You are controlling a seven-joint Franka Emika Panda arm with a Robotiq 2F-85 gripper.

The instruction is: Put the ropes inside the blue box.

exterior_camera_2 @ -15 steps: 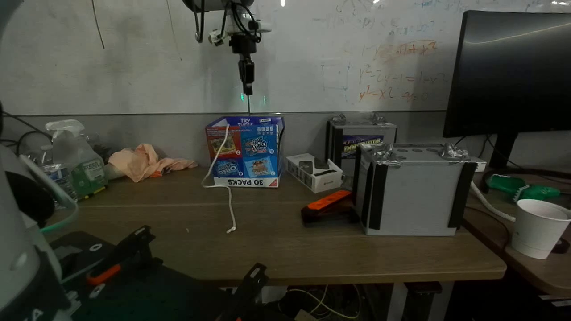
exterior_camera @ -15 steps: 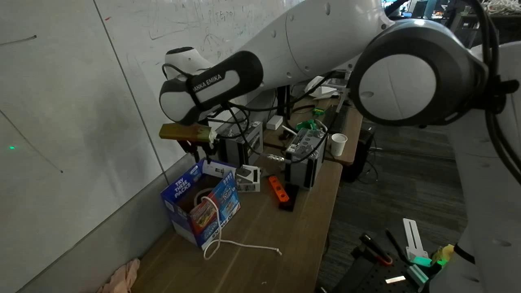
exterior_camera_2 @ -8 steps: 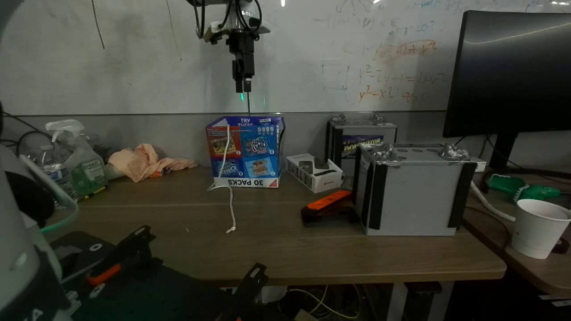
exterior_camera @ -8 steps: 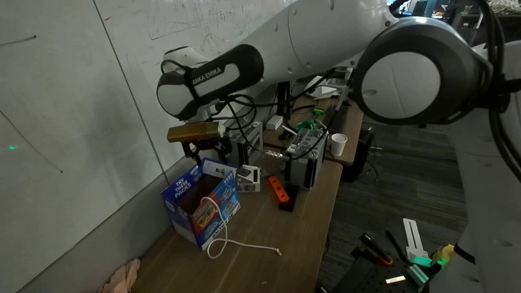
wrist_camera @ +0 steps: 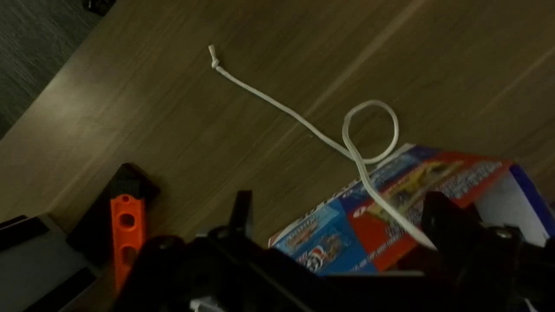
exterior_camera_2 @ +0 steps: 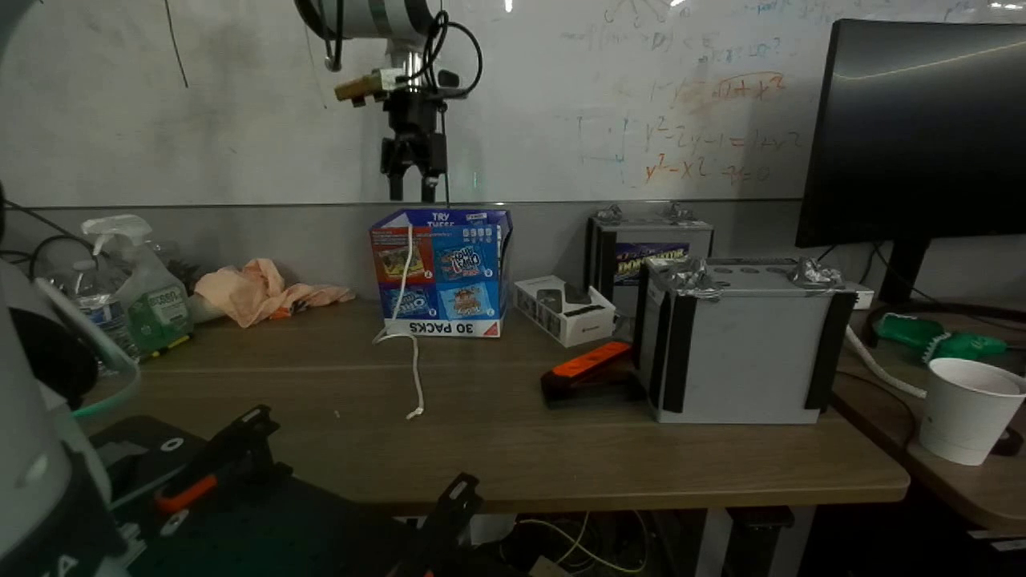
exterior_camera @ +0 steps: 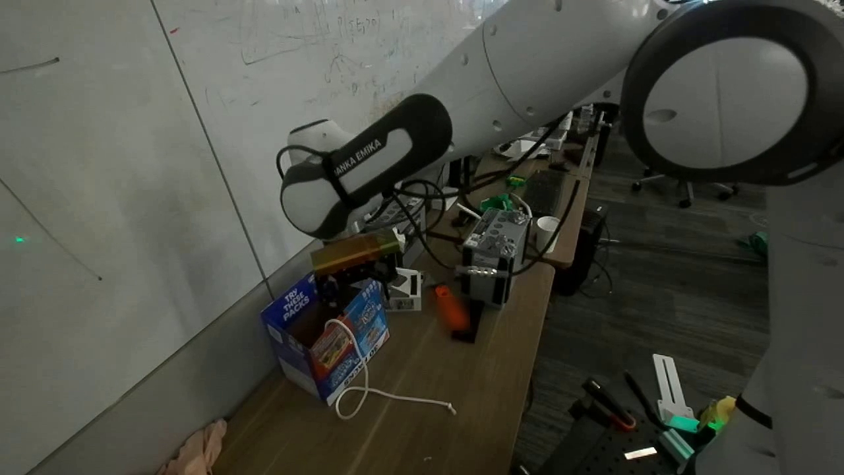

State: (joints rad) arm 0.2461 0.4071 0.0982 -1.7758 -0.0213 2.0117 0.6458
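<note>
hanging spread with nothing pinched, the gripper [exterior_camera_2: 413, 196] is seen above the blue box [exterior_camera_2: 463, 276]. below and nearer, the white rope [wrist_camera: 357, 159] is draped over the box's near wall, its tail laid far to near, so a lower, nearer reach is probably needed

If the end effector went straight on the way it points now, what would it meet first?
Most likely the open-topped blue rectangular cardboard box, above which the end effector points down; depth leaves unclear whether rim or interior comes first.

spray bottle [exterior_camera_2: 152, 288] near peach cloth [exterior_camera_2: 248, 292] | orange object [exterior_camera_2: 591, 361] beside grey case [exterior_camera_2: 749, 357] | white cup [exterior_camera_2: 962, 425], upright
</note>
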